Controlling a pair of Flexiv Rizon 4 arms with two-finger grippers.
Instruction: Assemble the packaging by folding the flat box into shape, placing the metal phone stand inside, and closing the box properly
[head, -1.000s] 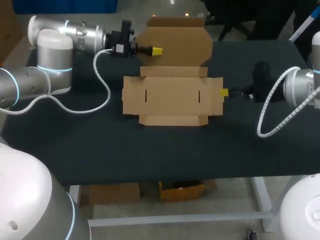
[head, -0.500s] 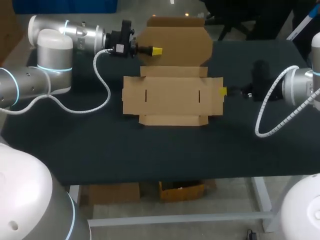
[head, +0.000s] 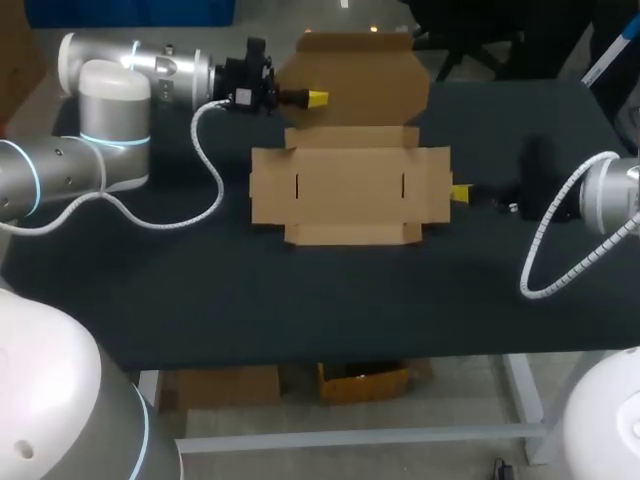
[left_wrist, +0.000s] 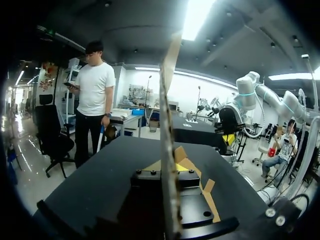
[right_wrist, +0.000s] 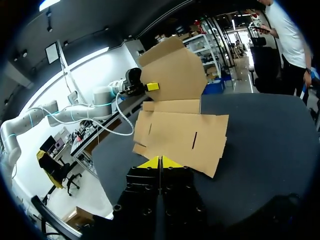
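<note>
The flat brown cardboard box (head: 350, 185) is held unfolded above the black table, with two slots in its middle panel. Its big lid panel (head: 365, 85) stands raised at the far side. My left gripper (head: 317, 98) is shut on that panel's left edge; in the left wrist view the panel (left_wrist: 167, 115) runs edge-on between the yellow tips (left_wrist: 176, 167). My right gripper (head: 461, 192) is shut on nothing, well above the table just off the box's right flap. In the right wrist view its tips (right_wrist: 160, 162) sit just short of the box (right_wrist: 175, 135), with the lid (right_wrist: 172, 75) and my left gripper (right_wrist: 152, 86) beyond.
Bare black table (head: 300, 290) stretches in front of the box to the near edge. White cables loop off both arms, the left cable (head: 205, 170) hanging beside the box's left end and the right cable (head: 545, 255) over the table's right side.
My right gripper has drawn back to the right and a little nearer, away from the box's right flap. The box and the left gripper have shifted slightly to the right.
</note>
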